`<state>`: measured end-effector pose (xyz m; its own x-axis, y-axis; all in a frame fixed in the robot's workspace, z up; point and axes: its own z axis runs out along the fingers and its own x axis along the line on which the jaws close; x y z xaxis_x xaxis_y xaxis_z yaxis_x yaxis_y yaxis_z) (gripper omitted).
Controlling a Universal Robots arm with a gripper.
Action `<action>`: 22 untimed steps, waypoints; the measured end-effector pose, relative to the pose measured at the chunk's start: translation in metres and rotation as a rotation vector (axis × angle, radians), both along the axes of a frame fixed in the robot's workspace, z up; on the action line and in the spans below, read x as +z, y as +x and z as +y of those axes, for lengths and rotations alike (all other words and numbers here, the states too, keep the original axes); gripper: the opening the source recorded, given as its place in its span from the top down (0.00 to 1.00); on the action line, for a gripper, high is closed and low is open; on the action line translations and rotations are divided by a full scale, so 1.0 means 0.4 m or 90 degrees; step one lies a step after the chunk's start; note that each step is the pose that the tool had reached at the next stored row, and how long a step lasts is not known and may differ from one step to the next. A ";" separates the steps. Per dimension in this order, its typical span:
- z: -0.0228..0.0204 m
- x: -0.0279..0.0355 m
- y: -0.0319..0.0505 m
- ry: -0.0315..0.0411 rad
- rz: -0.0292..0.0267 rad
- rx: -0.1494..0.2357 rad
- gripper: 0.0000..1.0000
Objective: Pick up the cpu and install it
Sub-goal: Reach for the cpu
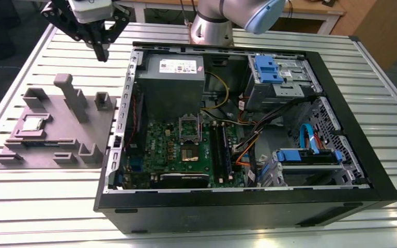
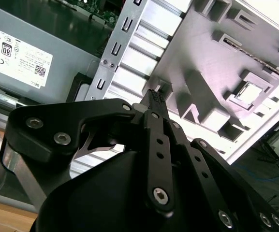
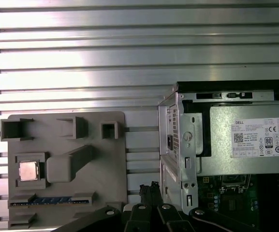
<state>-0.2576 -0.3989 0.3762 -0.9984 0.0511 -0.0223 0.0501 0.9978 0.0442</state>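
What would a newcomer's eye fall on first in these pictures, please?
The open computer case dominates the exterior view's middle and right. To that view's left a grey holder plate carries the cpu in a square pocket, and the gripper hangs shut and empty over the gap between them.

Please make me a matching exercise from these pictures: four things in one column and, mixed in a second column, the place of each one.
Things
1. cpu
2. gripper
3. power supply
4. cpu socket

Places
A. on the green motherboard
B. in a square recess of the grey holder plate
C. over the slatted table, holding nothing
D. in a corner of the computer case, white label up

Pairs: 1-B, 2-C, 3-D, 4-A
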 end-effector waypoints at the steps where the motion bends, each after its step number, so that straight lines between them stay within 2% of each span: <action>1: 0.000 0.000 0.000 0.0000 0.0000 0.000 0.90; 22: 0.000 -0.001 -0.023 0.0000 0.0000 0.000 0.90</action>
